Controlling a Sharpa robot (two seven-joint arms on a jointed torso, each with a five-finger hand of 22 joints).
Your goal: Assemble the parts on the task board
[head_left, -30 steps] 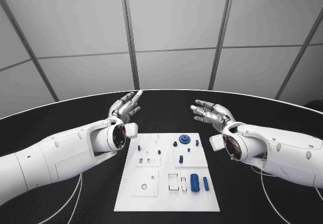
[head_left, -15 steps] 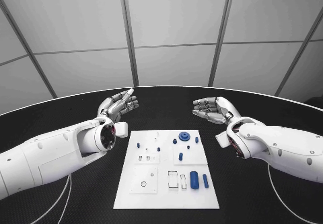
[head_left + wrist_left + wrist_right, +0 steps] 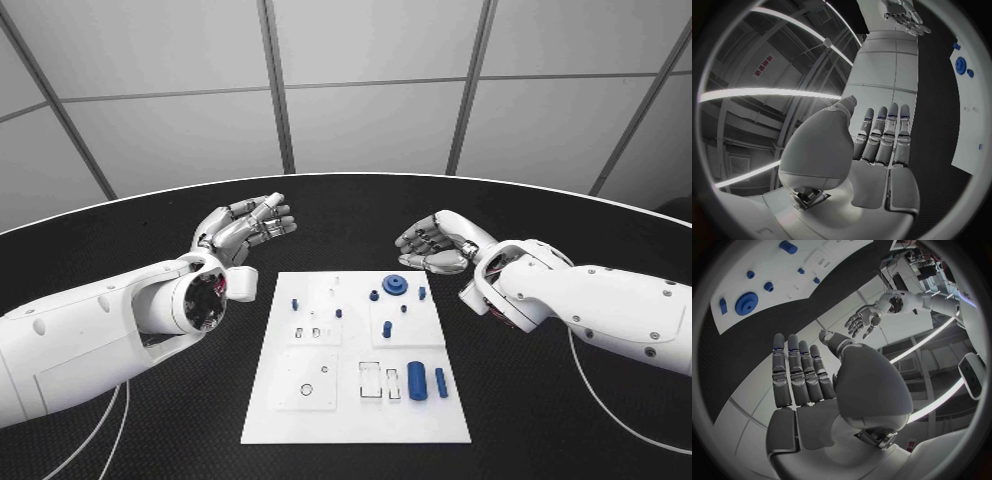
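Silver left hand raised above the black table, beyond the task board's far left corner; fingers loosely spread, nothing held, nothing touched. Left wrist view confirms: palm bare, fingers straight and side by side. Right hand beyond the board's far right corner, fingers slightly curled but apart, empty, clear of the board. Right wrist view: open palm, fingers extended together, no part in them.

White task board flat on the table midway between the two arms. On it, head view: blue gear near the far edge, small blue pegs around it, long blue cylinder and a thinner blue rod near the board's right edge toward the near end.

Right wrist view adds the gear's toothed rim and the left hand across from it. Left wrist view catches the board's far end with the gear.

Table surface black, finely textured, round-edged. Grey panelled wall behind the board.
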